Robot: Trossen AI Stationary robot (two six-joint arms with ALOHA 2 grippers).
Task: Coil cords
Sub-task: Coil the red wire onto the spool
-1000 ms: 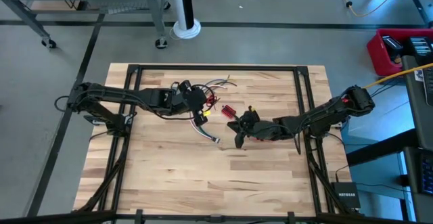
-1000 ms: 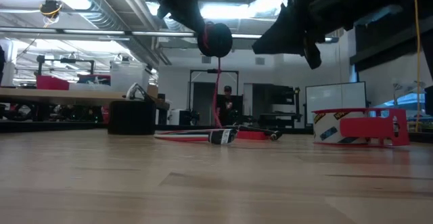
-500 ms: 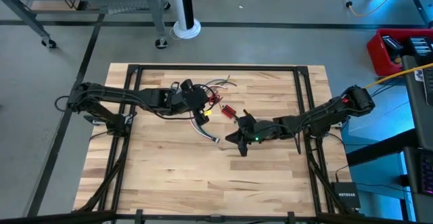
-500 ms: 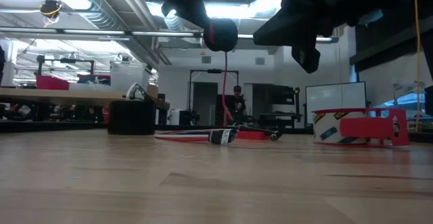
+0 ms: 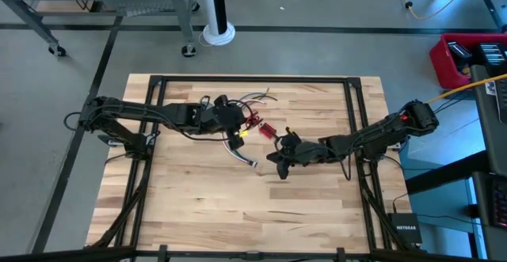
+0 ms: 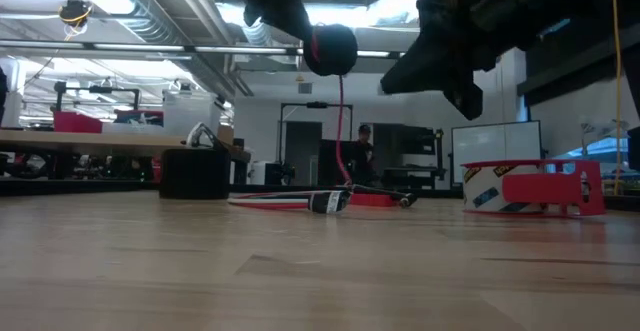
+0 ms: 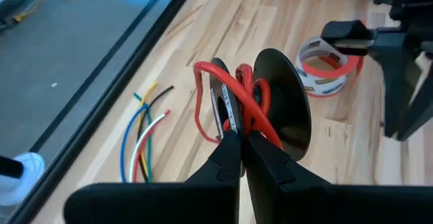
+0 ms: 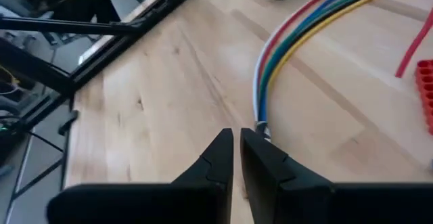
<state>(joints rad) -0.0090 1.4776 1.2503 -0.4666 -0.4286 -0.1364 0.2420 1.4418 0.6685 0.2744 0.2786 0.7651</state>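
My left gripper [image 7: 242, 135] is shut on a small black-and-red coil [image 7: 270, 95], a red cord wound between two black discs. It holds the coil high above the table [image 6: 330, 49]. A long bundle of red, green, blue, yellow and white wires [image 8: 291, 55] lies flat on the wood [image 7: 139, 132]. My right gripper [image 8: 237, 139] [image 5: 275, 157] hovers over the bundle's near end with its fingers shut and nothing between them. In the high view it is to the right of the left gripper. My left gripper pinches the red cord [image 7: 249, 116] between its two fingertips, where the cord is wound between the black discs. The fingers slant down from the table's left side. The coil is lifted clear, and a loose red strand [image 6: 342, 121] hangs from it down to the table.
A red-and-white tape roll [image 7: 328, 65] stands on the table beyond the coil [image 6: 520, 186]. A small red block [image 8: 426, 95] lies beside the bundle. Bare wood lies toward the table's near edge [image 5: 238, 206].
My right gripper has rolled and tipped at the wrist without leaving its place above the bundle. The coil in my left gripper has turned a little, and its hanging red strand has swung sideways with it.
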